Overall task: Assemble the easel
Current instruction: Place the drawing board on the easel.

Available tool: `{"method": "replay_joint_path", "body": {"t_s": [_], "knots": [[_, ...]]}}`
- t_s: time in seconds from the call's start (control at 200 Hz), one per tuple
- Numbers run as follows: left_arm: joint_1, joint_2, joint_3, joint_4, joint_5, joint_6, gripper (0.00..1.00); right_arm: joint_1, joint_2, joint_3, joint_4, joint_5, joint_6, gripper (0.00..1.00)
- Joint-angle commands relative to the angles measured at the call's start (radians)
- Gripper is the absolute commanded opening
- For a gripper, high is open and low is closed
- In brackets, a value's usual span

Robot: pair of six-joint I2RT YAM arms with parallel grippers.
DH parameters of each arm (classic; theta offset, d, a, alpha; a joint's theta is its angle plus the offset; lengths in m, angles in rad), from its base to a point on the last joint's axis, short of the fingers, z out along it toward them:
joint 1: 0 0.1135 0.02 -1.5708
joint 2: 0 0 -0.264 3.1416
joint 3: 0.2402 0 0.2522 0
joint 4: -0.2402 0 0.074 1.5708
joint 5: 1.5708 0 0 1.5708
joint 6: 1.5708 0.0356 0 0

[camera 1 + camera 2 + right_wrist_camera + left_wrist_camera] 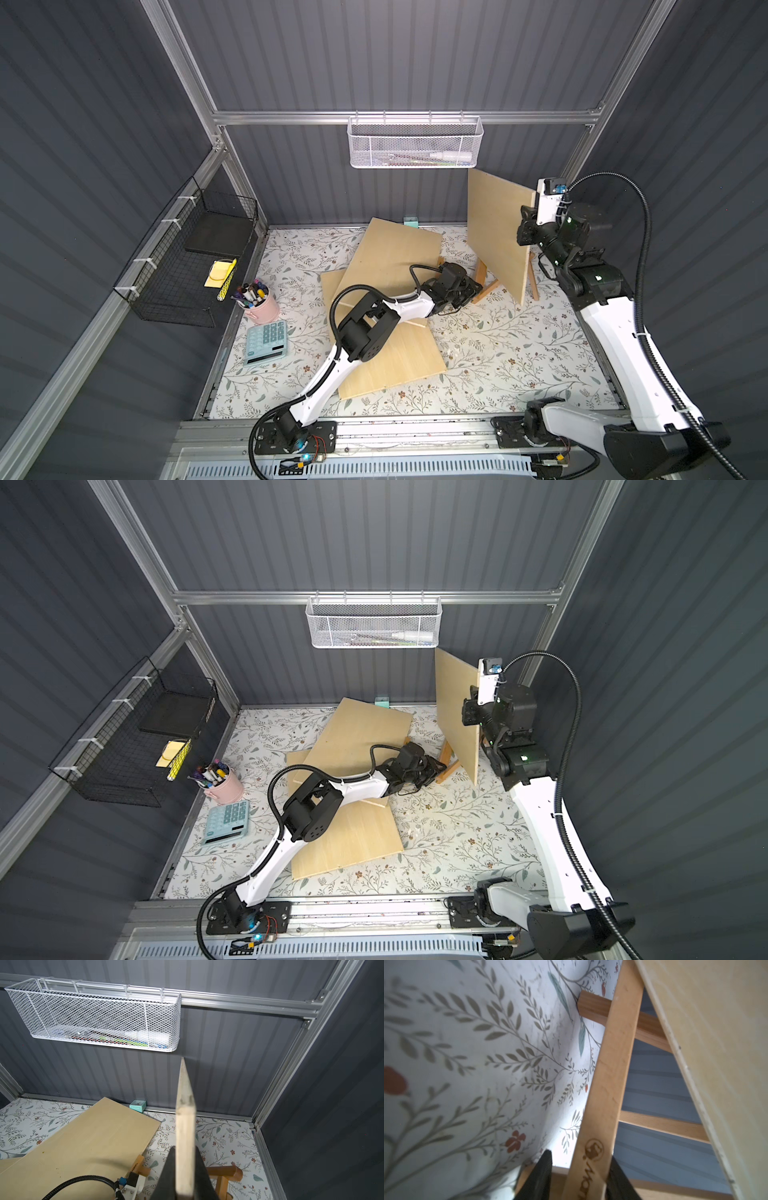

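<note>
- Right now my right jaws are clenched on the side edge of a pale rectangular plywood panel (496, 224). They hold it upright at the far right of the floral-covered bench (519, 353).
- Seen from my right wrist, the panel's thin edge (185, 1122) runs out from between my two black fingers (168, 1167), pressed on both sides.
- Low behind that panel stands the small wooden easel frame (482, 274), its legs showing past the panel's lower edge on either side. Whether the panel sits on the easel's ledge, I cannot tell.
- My left jaws reach in low at the easel and are released, straddling a pale wooden leg (608, 1074) with a burnt-in logo. One finger (544, 1174) stands apart from the leg with light showing between, and the other finger (620, 1184) lies against it.
- Two more plywood sheets (390, 257) lie overlapping in the middle of the bench, partly under my left arm (399, 307).
- Along the bench's left edge sit a pink cup of markers (259, 307) and a pale blue calculator (266, 343).
- On the back wall hangs a white mesh basket (415, 143).
</note>
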Motion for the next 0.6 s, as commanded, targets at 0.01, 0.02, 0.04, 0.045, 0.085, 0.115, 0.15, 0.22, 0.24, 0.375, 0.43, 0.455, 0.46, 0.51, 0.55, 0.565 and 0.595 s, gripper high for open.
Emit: {"method": "replay_joint_path", "body": {"t_s": [0.01, 0.02, 0.04, 0.045, 0.085, 0.115, 0.15, 0.22, 0.24, 0.375, 0.43, 0.455, 0.46, 0.51, 0.55, 0.565, 0.595], "knots": [[-0.012, 0.026, 0.022, -0.01, 0.023, -0.006, 0.35, -0.003, -0.021, 0.1, 0.197, 0.074, -0.073, 0.0], [-0.013, 0.026, 0.022, -0.012, 0.023, -0.007, 0.34, -0.003, -0.02, 0.103, 0.198, 0.074, -0.075, 0.0], [-0.014, 0.025, 0.022, -0.013, 0.023, -0.011, 0.33, -0.002, -0.017, 0.106, 0.199, 0.076, -0.079, 0.0], [-0.014, 0.026, 0.022, -0.013, 0.022, -0.012, 0.33, -0.002, -0.016, 0.106, 0.198, 0.076, -0.079, 0.0], [-0.016, 0.024, 0.019, -0.014, 0.02, -0.016, 0.32, -0.003, -0.014, 0.113, 0.2, 0.086, -0.078, 0.0], [-0.017, 0.022, 0.017, -0.018, 0.018, -0.021, 0.29, -0.003, -0.013, 0.112, 0.209, 0.085, -0.082, 0.0], [-0.018, 0.021, 0.019, -0.025, 0.017, -0.027, 0.26, -0.002, -0.009, 0.116, 0.212, 0.087, -0.09, 0.0], [-0.022, 0.018, 0.02, -0.039, 0.014, -0.027, 0.25, -0.003, 0.002, 0.132, 0.215, 0.093, -0.096, 0.0], [-0.023, 0.016, 0.02, -0.046, 0.012, -0.026, 0.23, -0.003, 0.005, 0.137, 0.217, 0.092, -0.099, 0.0], [-0.027, 0.009, 0.013, -0.076, 0.001, -0.03, 0.18, -0.003, 0.023, 0.158, 0.218, 0.096, -0.114, 0.0], [-0.028, 0.008, 0.007, -0.084, 0.001, -0.045, 0.16, -0.003, 0.022, 0.156, 0.226, 0.107, -0.114, 0.0], [-0.029, 0.005, 0.002, -0.082, 0.001, -0.054, 0.15, -0.004, 0.022, 0.152, 0.232, 0.11, -0.115, 0.0], [-0.029, 0.005, 0.0, -0.081, 0.001, -0.056, 0.15, -0.004, 0.023, 0.152, 0.234, 0.11, -0.116, 0.0], [-0.03, 0.003, -0.012, -0.076, -0.002, -0.081, 0.13, -0.004, 0.056, 0.151, 0.241, 0.117, -0.123, 0.0], [-0.033, 0.003, -0.02, -0.073, 0.0, -0.098, 0.09, -0.005, 0.066, 0.157, 0.245, 0.121, -0.124, 0.0], [-0.033, 0.004, -0.022, -0.073, 0.001, -0.103, 0.07, -0.005, 0.069, 0.16, 0.247, 0.123, -0.128, 0.0], [-0.036, 0.007, -0.024, -0.073, 0.001, -0.11, 0.05, -0.005, 0.077, 0.165, 0.252, 0.128, -0.131, 0.0]]}}
